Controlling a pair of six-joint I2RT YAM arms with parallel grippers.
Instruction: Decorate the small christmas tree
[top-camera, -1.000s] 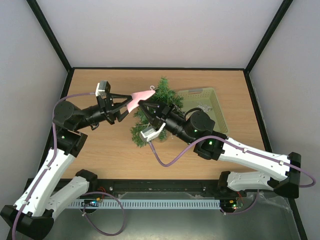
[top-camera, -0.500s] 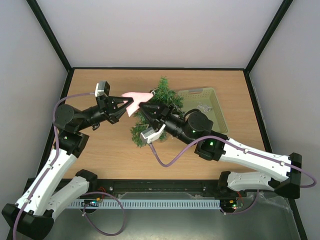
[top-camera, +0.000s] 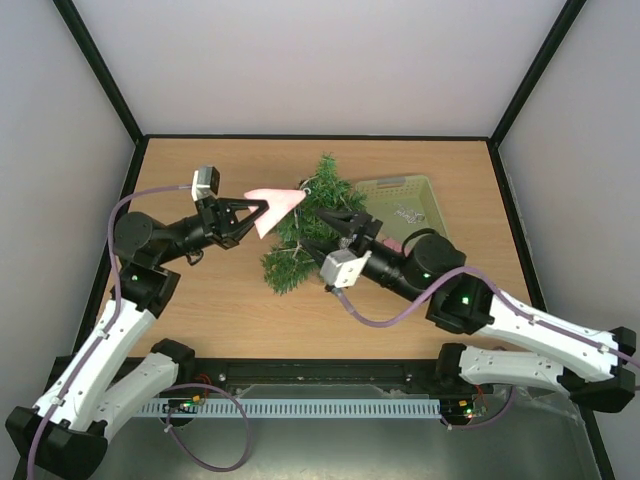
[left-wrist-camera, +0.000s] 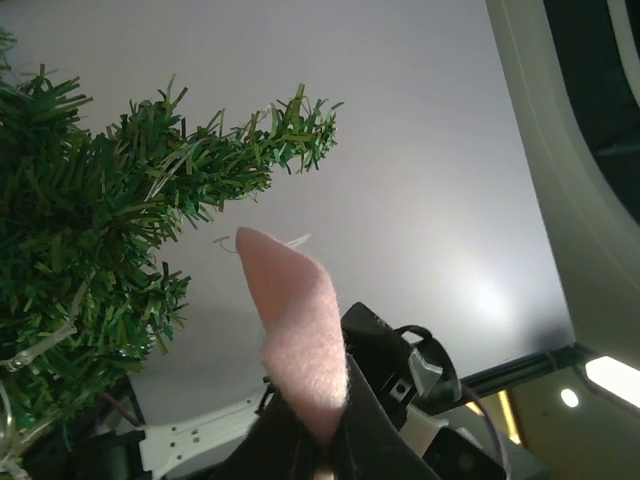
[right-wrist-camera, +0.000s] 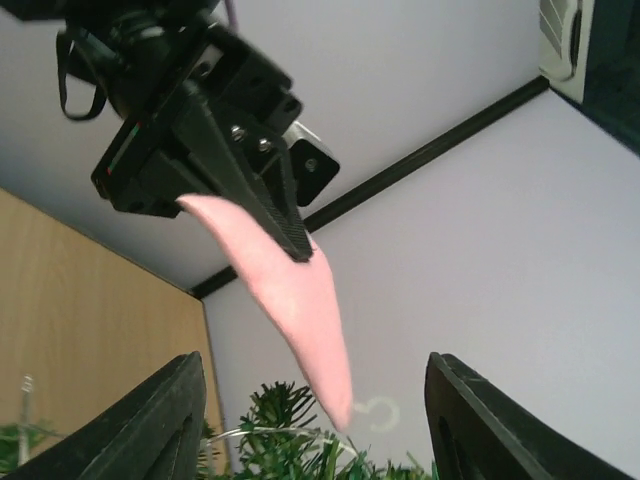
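Since branches are covering part of the right pincer (top-camera: 350, 226) in the top view, its tips are showing poorly there. The right wrist cam is showing both fingers (right-wrist-camera: 170, 420) spread wide, holding nothing. Meanwhile the left pincer (top-camera: 262, 207) is pinching a pink felt ornament (top-camera: 278, 200), w/ the felt hiding the fingertips in the left wrist view. A wire hook (right-wrist-camera: 378, 412) is hanging at the ornament's narrow end, just beside the small christmas tree (top-camera: 322, 205); touching or not, can't tell. That tree is sitting mid-surface (top-camera: 200, 300) toward the far edge, its base hidden. A pale green basket (top-camera: 395, 182) is sitting by the far right corner, w/ the right arm blocking its near side and contents too small to ID.
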